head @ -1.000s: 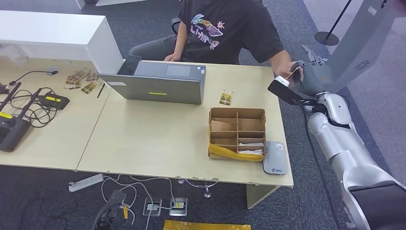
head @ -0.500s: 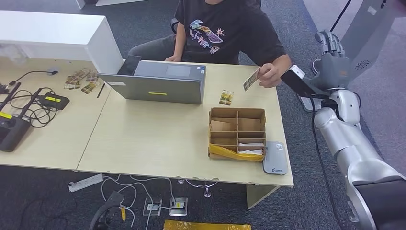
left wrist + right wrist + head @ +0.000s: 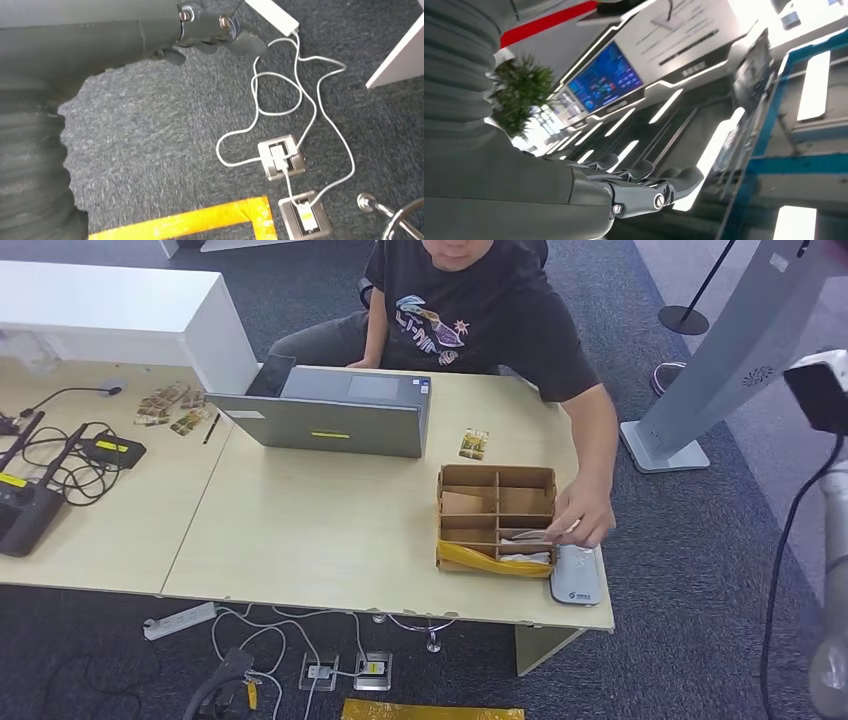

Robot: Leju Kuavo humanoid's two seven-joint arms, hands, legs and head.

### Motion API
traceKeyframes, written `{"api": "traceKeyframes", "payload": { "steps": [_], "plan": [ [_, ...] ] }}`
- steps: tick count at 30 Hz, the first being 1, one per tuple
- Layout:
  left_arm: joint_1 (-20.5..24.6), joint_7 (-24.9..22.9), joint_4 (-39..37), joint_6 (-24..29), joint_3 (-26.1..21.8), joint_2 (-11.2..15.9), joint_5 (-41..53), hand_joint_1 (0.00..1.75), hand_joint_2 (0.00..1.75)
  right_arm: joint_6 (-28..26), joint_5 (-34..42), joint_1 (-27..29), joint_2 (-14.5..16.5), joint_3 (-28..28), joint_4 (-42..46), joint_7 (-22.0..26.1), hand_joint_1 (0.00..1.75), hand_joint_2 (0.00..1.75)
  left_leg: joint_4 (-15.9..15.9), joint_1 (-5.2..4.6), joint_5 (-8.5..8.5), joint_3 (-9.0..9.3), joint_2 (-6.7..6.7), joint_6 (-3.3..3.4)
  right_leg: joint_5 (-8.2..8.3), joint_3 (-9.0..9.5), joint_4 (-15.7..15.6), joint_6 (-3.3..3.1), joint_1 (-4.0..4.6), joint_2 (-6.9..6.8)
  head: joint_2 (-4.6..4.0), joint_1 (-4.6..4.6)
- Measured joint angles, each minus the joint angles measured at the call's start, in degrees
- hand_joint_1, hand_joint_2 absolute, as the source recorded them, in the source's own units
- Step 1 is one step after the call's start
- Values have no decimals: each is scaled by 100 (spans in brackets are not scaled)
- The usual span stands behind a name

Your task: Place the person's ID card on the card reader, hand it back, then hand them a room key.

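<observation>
The grey card reader lies at the table's front right corner, beside a cardboard divider box. A person in a black T-shirt reaches across, their hand resting over the box's right front compartment and the reader's far edge; I cannot make out a card under it. My right arm is raised at the far right, its wrist high above the floor. In the right wrist view my right hand points upward at the ceiling with fingers stretched out and nothing in it. My left hand hangs over the carpet, holding nothing.
A laptop stands at the table's far edge in front of the person. Small gold cards lie behind the box, and several more at the left. Cables and a router occupy the left table. A slanted white kiosk stand rises at the right.
The person took the card from my right hand and brought their hand down to the box and reader. My right arm swung up and out to the right; its hand left the head view.
</observation>
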State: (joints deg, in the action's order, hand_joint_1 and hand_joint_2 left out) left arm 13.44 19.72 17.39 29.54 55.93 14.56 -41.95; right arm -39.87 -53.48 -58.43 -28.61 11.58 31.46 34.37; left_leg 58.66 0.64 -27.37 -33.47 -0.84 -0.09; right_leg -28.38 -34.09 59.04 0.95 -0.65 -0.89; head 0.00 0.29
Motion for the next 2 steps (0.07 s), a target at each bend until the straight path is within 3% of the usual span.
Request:
{"api": "traceKeyframes", "payload": {
  "steps": [2],
  "plan": [
    [-61, 100, 1, 83, -21, -8, -97, 0, 175, -3, 1, 116, -146, 418, 13, 107, 0, 175, 0, 0, -3, 1, 0, 3, -1, 1, -2, 1, 1, 0, 0, 2]
  ]
}}
